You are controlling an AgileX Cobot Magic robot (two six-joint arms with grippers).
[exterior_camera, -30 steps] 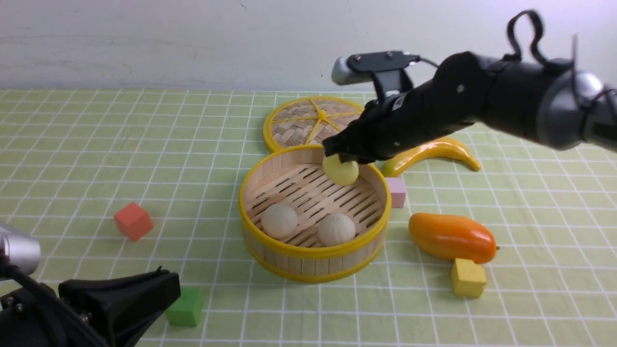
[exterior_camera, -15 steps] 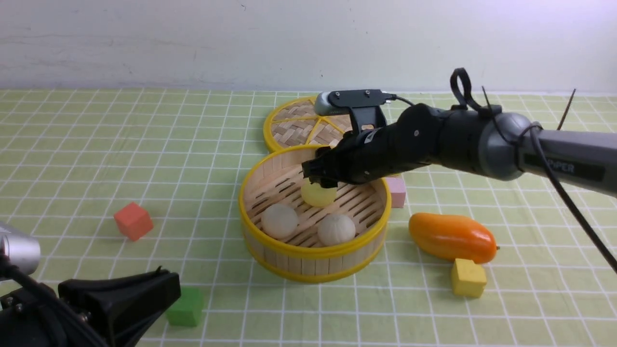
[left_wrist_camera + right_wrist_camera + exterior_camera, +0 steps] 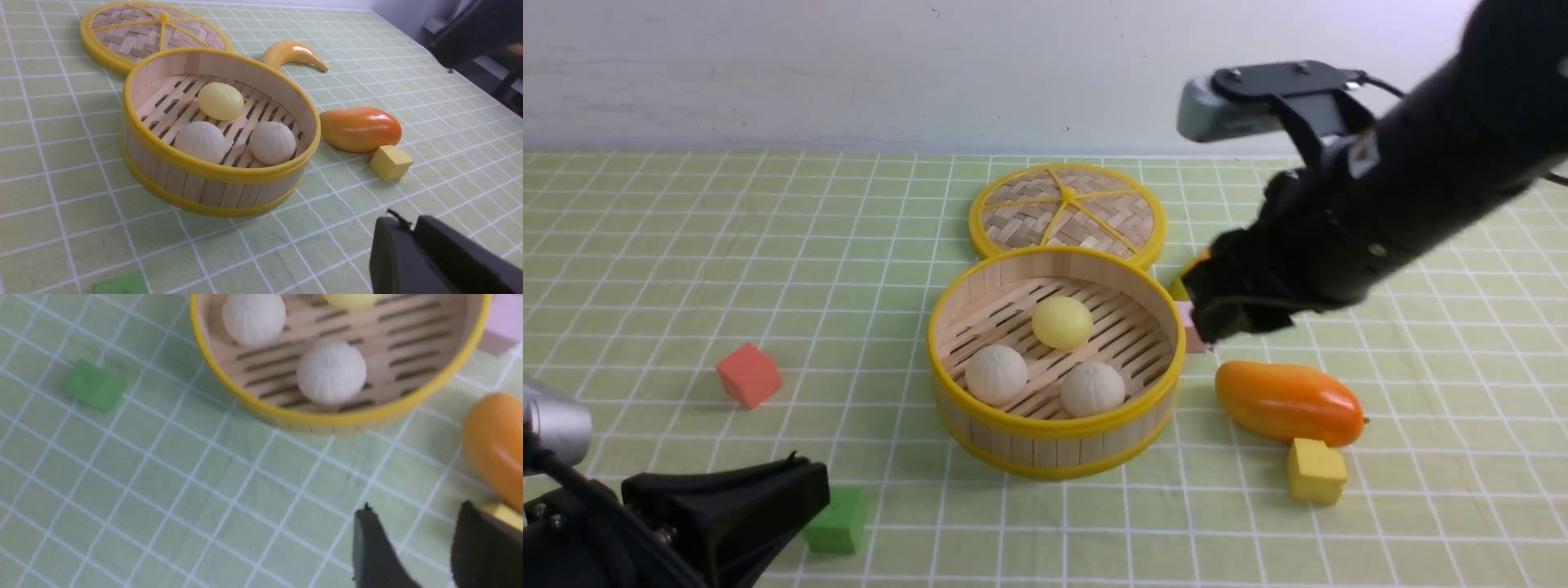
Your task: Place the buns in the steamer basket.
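The steamer basket (image 3: 1054, 445) stands mid-table; it also shows in the left wrist view (image 3: 212, 171) and the right wrist view (image 3: 327, 420). Inside lie three buns: a pale yellow bun (image 3: 1062, 322) at the back and two off-white pleated buns (image 3: 996, 374) (image 3: 1092, 389) in front. My right gripper (image 3: 1217, 322) is open and empty, raised to the right of the basket, above the pink cube; its jaws stand apart in the right wrist view (image 3: 412, 539). My left gripper (image 3: 768, 498) is shut and empty, raised at the near left, by the green cube; its jaws are together in the left wrist view (image 3: 408, 228).
A woven round lid (image 3: 1066, 212) lies behind the basket. An orange mango (image 3: 1289, 402) and a yellow cube (image 3: 1315, 471) lie right of the basket, a pink cube (image 3: 1188, 327) at its right edge. A red cube (image 3: 748, 374) and a green cube (image 3: 837, 523) lie at the left. A banana (image 3: 292, 53) lies beyond.
My right gripper lowered the yellow bun into the basket, let it go, then rose and moved right, out of the basket. The bun now rests on the slats. The left arm has not moved.
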